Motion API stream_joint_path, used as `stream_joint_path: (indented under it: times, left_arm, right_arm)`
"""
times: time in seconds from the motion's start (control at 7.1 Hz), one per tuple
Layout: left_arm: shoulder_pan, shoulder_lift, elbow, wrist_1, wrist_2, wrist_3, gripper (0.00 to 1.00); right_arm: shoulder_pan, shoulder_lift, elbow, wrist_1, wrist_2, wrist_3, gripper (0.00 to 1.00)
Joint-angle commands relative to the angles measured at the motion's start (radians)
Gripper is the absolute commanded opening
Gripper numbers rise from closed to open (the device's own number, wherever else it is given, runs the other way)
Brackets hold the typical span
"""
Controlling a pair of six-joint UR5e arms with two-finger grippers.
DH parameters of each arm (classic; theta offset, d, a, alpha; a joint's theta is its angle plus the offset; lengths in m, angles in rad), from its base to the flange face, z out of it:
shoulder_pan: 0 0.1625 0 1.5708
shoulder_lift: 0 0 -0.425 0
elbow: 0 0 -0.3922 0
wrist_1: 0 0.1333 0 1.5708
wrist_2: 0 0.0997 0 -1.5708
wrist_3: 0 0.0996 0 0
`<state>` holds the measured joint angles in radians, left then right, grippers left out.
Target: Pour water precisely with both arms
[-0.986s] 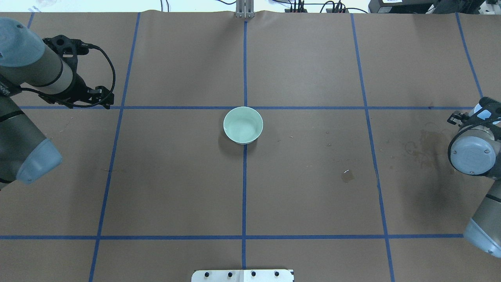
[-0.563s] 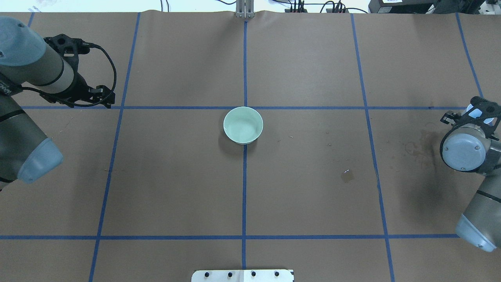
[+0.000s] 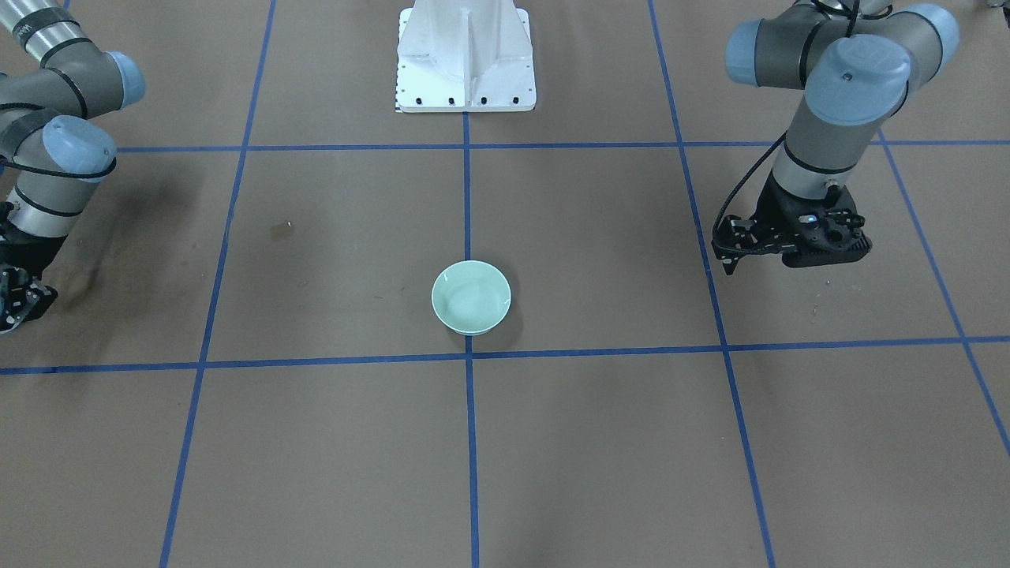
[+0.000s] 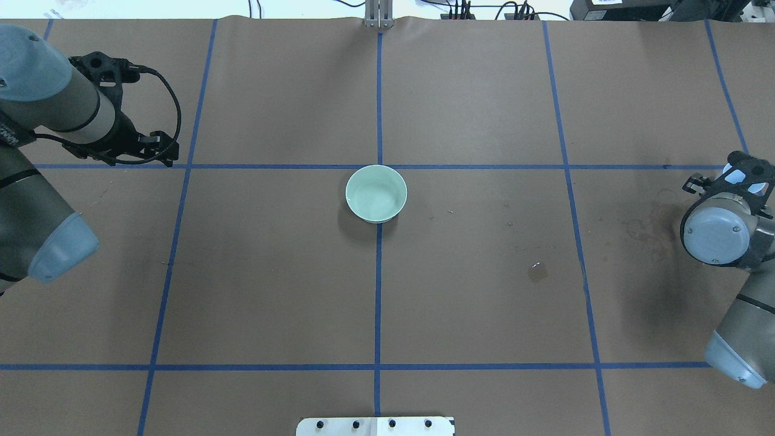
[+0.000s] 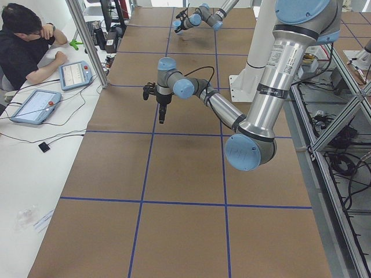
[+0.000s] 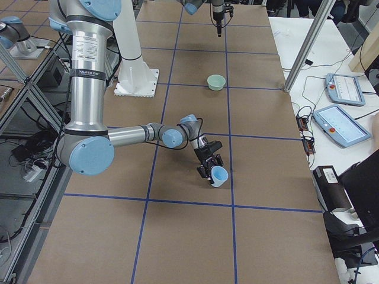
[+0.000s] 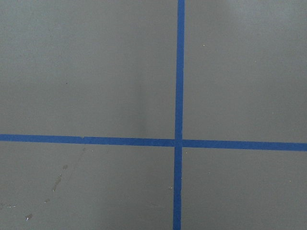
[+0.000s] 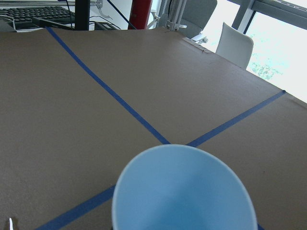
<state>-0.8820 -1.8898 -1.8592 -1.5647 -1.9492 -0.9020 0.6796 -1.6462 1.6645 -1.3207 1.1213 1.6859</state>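
A pale green bowl [image 4: 376, 194] stands at the table's middle, also in the front view [image 3: 471, 297]. My right gripper [image 6: 212, 171] is shut on a light blue cup [image 6: 219, 176], held tilted and low over the table at the right end. The cup's open mouth fills the right wrist view [image 8: 182, 191]; I cannot make out water in it. My left gripper [image 3: 726, 264] hangs fingers-down over a tape crossing at the far left [image 4: 164, 158]. It looks open and empty. A small glinting wet patch [image 4: 537, 270] lies on the paper between the bowl and the right arm.
Brown paper with blue tape lines [image 4: 378, 303] covers the table. A dark stain [image 4: 657, 227] lies near the right arm. The white pedestal [image 3: 465, 59] stands at the robot's side. An operator [image 5: 26, 43] and tablets sit beyond the far edge.
My right arm has swung a little inward, toward the table's middle, with the blue cup. The left arm has barely shifted. The bowl has not moved.
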Motion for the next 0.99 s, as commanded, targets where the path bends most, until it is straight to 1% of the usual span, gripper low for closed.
stream_joint_path:
  times: [0.0, 0.28, 0.56, 0.7, 0.84]
  left_arm:
    - [0.0, 0.0, 0.0, 0.002, 0.0, 0.0, 1.0]
    - [0.0, 0.0, 0.002, 0.002, 0.0, 0.0, 1.0]
    - [0.0, 0.0, 0.002, 0.002, 0.001, 0.0, 1.0]
    - [0.0, 0.0, 0.002, 0.002, 0.0, 0.0, 1.0]
    - [0.0, 0.0, 0.002, 0.002, 0.0, 0.0, 1.0]
  right_arm:
    - [0.0, -0.001, 0.0, 0.0, 0.0, 0.0, 0.28]
    - [0.0, -0.007, -0.006, 0.0, -0.002, 0.001, 0.6]
    - [0.0, -0.007, -0.005, 0.0, -0.003, 0.006, 0.79]
    - [0.0, -0.001, -0.002, 0.0, -0.005, 0.008, 0.99]
    - [0.0, -0.001, -0.003, 0.0, -0.005, 0.008, 0.99]
